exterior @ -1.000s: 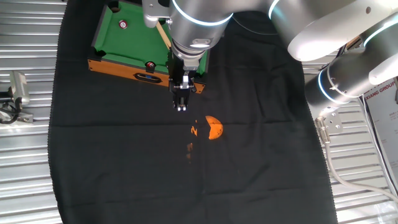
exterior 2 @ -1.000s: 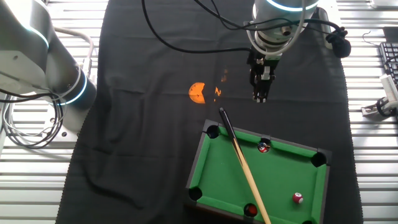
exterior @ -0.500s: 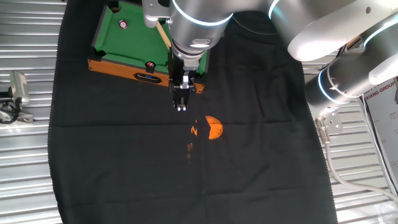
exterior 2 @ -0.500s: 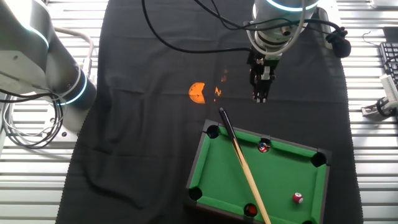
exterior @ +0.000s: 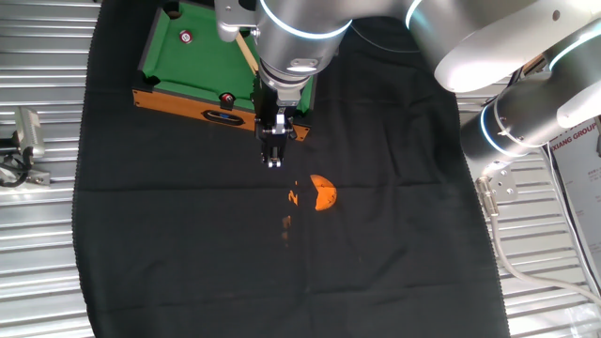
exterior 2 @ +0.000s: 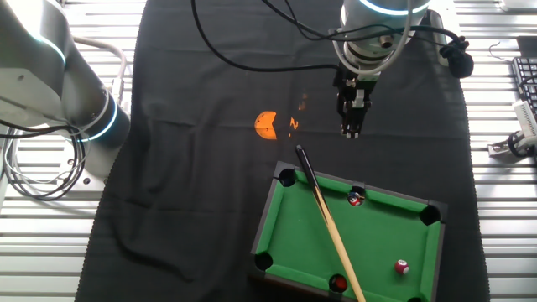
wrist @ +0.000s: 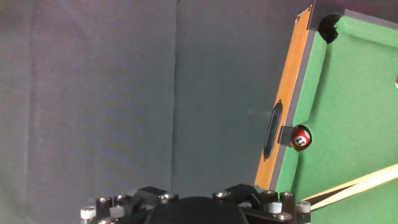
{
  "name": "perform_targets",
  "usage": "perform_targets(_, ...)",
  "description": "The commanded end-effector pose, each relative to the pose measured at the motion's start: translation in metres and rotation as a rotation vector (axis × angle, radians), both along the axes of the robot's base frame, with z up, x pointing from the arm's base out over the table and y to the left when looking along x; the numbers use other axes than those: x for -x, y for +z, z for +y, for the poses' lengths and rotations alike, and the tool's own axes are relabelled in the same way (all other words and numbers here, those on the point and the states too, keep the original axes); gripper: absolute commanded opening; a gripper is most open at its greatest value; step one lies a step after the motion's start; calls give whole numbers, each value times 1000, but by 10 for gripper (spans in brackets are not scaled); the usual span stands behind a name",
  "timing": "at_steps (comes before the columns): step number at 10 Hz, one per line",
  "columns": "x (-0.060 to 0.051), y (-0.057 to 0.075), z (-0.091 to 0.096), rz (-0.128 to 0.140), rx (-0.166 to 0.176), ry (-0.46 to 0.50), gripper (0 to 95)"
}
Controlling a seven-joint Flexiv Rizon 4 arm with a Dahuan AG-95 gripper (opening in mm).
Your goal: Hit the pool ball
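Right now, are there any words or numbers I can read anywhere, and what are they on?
"XIANG GROUP": on a white sign at the right edge of one fixed view, cut off by the frame, with smaller lines under it too small to read.
White spot on the dark red ball at the side pocket: "11".
White spot on the pool ball: too small to read.
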State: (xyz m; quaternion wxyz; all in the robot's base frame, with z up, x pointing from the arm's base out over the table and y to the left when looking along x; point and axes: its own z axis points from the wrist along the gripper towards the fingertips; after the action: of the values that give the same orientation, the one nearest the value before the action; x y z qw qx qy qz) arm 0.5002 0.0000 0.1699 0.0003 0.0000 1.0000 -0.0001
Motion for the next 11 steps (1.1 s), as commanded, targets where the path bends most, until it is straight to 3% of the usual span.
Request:
perform_targets(1,0,0,0,-32,75,204,0)
perform_targets(3,0,0,0,-35,47,193,0)
perform_targets(11,0,0,0,-33,49,191,0)
